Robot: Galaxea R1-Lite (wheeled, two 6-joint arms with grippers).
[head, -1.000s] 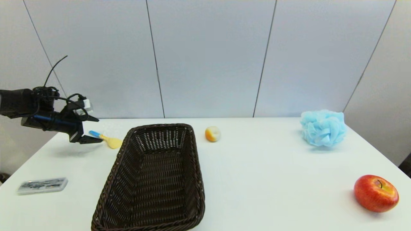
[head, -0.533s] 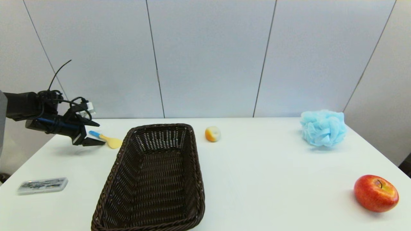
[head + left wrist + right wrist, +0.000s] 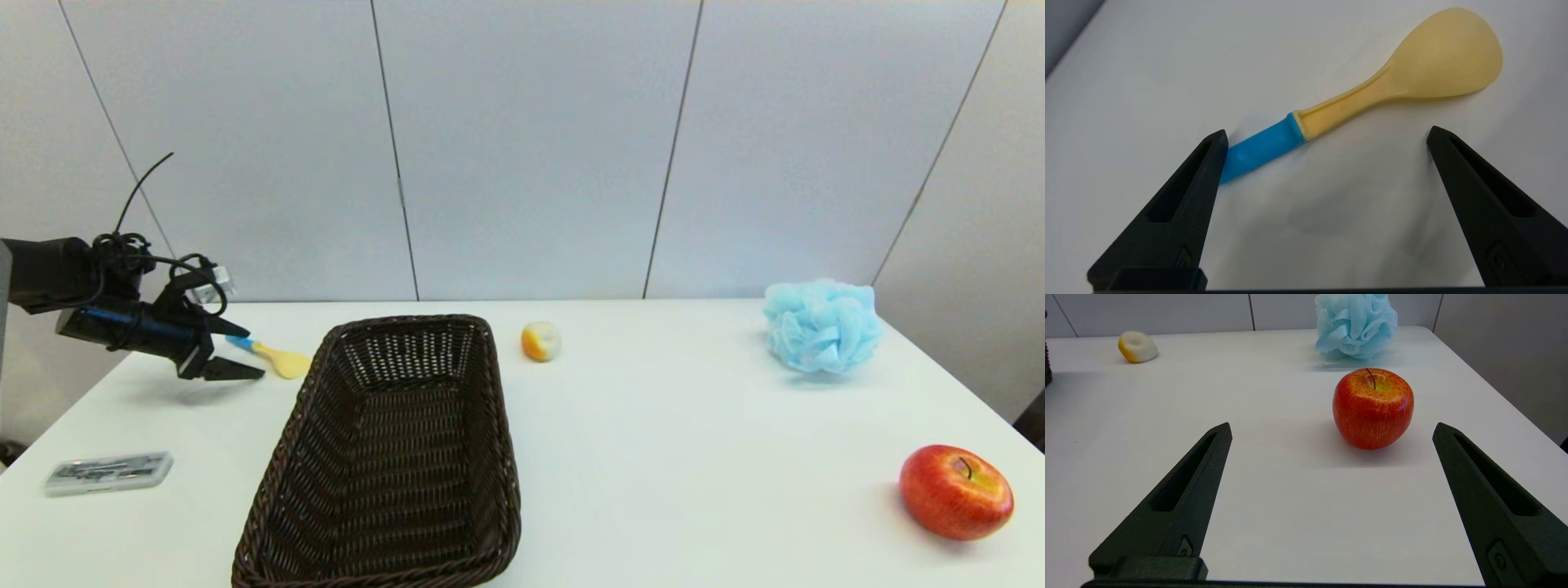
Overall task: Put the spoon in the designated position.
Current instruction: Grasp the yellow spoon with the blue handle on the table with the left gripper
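Head view: left claw [image 3: 237, 353] wide open, holding nothing, over the desk [image 3: 653, 425]; spoon [image 3: 273, 356] lies flat just beyond its tips, bowl beside wicker basket [image 3: 392, 457]. Left wrist view: spoon [image 3: 1367, 98] ahead of the fingers [image 3: 1180, 212], blue end by one tip. Right wrist view: right claw [image 3: 1331, 428] open, empty, near apple [image 3: 1373, 407].

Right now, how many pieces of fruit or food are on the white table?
2. A red apple sits at the near right corner; a small yellow-and-white food piece lies at the far middle, just right of the dark brown wicker basket. None seems hidden.
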